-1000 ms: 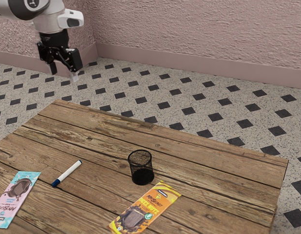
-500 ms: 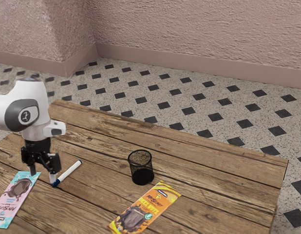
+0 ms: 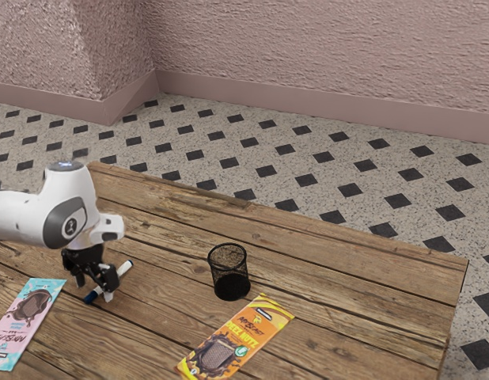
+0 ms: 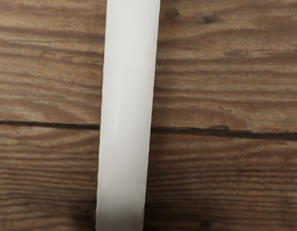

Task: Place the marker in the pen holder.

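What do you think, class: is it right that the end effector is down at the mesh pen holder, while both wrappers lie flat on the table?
No: the exterior view shows the end effector down at the marker, away from the mesh pen holder. Both wrappers do lie flat on the table.

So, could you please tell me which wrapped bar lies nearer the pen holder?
The orange-and-yellow bar, its end close by the pen holder; the pink-and-blue bar lies toward the exterior view's left.
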